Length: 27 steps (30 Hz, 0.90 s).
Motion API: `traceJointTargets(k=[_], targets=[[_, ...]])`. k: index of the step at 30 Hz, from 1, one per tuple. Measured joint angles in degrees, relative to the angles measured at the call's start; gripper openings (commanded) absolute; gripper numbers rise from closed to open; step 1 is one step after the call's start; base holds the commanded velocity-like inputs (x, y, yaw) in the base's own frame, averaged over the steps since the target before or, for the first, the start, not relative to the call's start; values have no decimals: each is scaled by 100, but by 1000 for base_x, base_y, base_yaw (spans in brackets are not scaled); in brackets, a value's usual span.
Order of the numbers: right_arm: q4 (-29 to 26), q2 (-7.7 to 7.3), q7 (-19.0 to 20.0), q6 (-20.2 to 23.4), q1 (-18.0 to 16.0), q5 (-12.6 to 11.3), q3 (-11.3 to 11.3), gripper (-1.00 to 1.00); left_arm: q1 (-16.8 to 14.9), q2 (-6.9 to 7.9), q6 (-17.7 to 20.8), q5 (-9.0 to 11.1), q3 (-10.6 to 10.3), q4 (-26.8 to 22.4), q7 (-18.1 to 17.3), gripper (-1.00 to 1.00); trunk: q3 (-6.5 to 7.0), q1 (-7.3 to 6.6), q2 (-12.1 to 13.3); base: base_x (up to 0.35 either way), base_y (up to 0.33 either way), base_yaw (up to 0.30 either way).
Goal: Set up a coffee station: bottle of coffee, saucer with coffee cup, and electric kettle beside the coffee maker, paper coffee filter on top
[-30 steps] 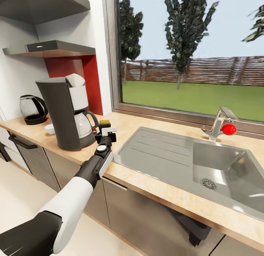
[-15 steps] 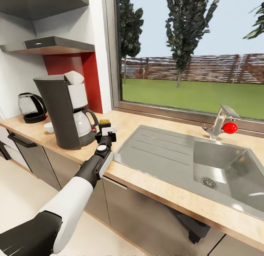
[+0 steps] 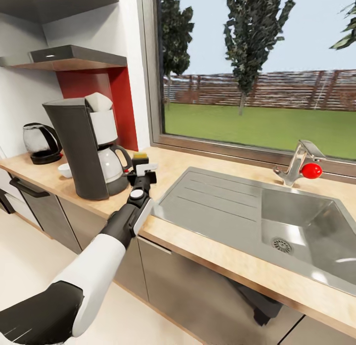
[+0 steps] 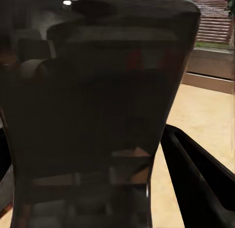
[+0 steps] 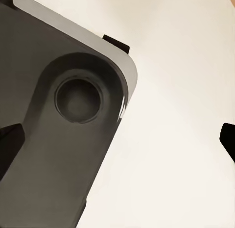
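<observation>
The countertop (image 3: pixel 198 162) runs under the window, with the steel sink (image 3: pixel 277 216) set into it. The coffee maker (image 3: pixel 79 147) stands near its left end, the biggest thing on it, a white paper filter (image 3: pixel 99 103) already resting on its top. Behind it sit the glass kettle (image 3: pixel 40 143) and a small white cup (image 3: pixel 65 170).

The bottle of coffee (image 3: pixel 141 159) stands at the counter just beside the coffee maker's jug, only its yellow cap and a bit of dark body visible above the left gripper (image 3: pixel 142 173). In the left wrist view the dark bottle (image 4: pixel 93 115) sits between the black fingers (image 4: pixel 196 174), which look closed on its body. Whether its base already touches the wood cannot be told.

The bottle looks rigid, smooth-sided and light, so it could slip or tip if squeezed near the cap. The flat sides low on the body seem the safest hold, as it has now.

The right gripper's state cannot be told; the right wrist view shows a dark rounded part of the robot (image 5: pixel 63 120) over pale floor.
</observation>
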Motion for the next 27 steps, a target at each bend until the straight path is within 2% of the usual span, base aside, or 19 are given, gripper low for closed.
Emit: traceJointTargets(k=[4,12,19,20,21,27], targets=[[0,0,0,0,0,0,0,100,-132,0,0,5,1,-78,1,-100,0,0,0,0,0,0],[2,0,0,0,0,-1,2,100,-138,0,2,16,1,-76,1,-100,0,0,0,-9,0,0],[-162,-17,3,-123,-59,-5,29,100,91,0,219,35,25,-290,10,-100,-1,1,1,-102,0,0],[-167,-17,5,-126,-61,-6,28,100,410,0,374,-35,20,-538,9,-100,0,0,-1,-26,0,0],[-170,-17,3,-128,-62,-6,29,100,464,0,375,57,28,-503,9,-100,-1,1,1,-40,0,0],[-175,-18,1,-132,-63,-6,30,100,476,0,389,28,32,-511,12,-100,-1,2,0,-137,0,0]])
